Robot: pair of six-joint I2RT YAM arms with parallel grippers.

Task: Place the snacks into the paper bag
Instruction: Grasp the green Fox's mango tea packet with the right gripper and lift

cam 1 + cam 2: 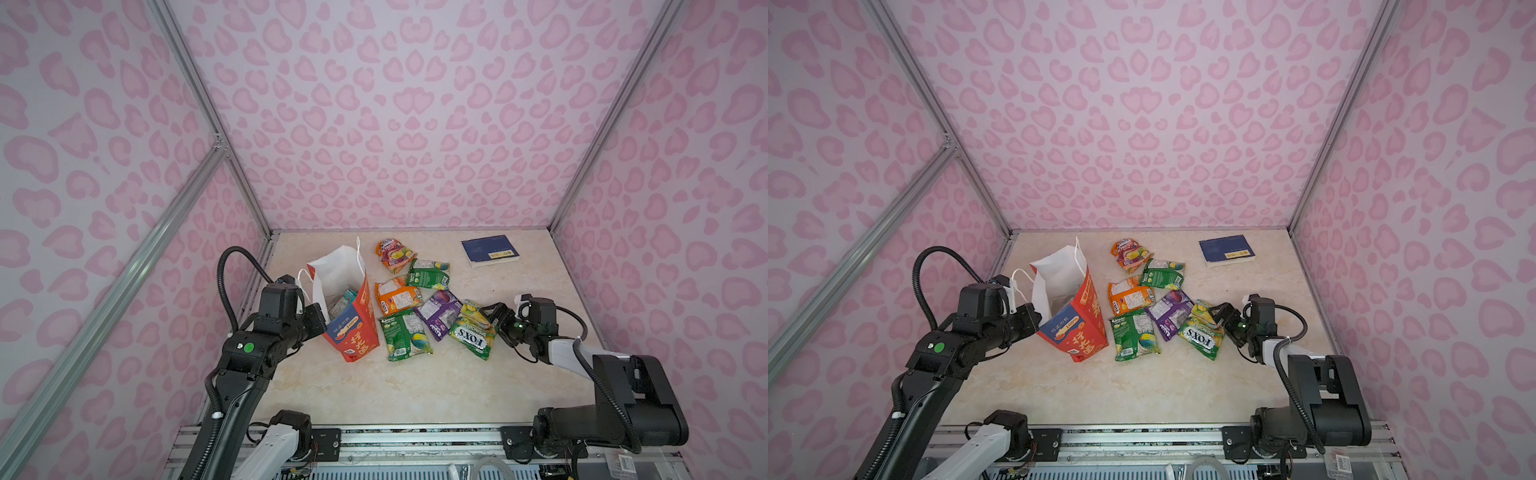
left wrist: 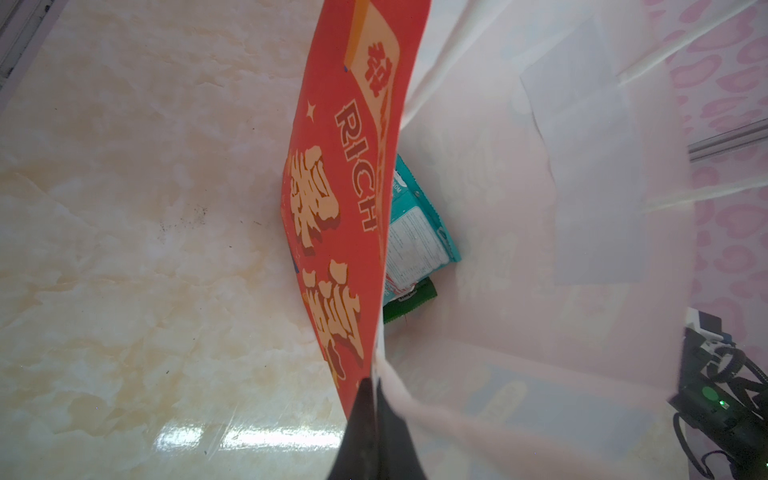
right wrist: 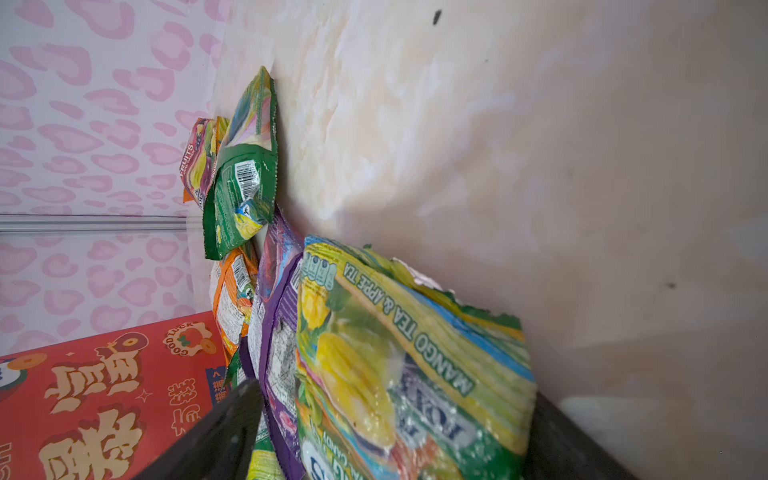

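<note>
Upright red paper bag (image 1: 353, 332), mouth up, rim pinched in closed left jaws; crinkled glossy packet (image 3: 415, 353) flat on desk (image 1: 415, 386) between wide-open right jaws.

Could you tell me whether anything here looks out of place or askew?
A dark blue book lies alone at the far right, the only non-snack besides the bag. The paper bag has its mouth pulled askew, rim pinched by the left end effector.
</note>
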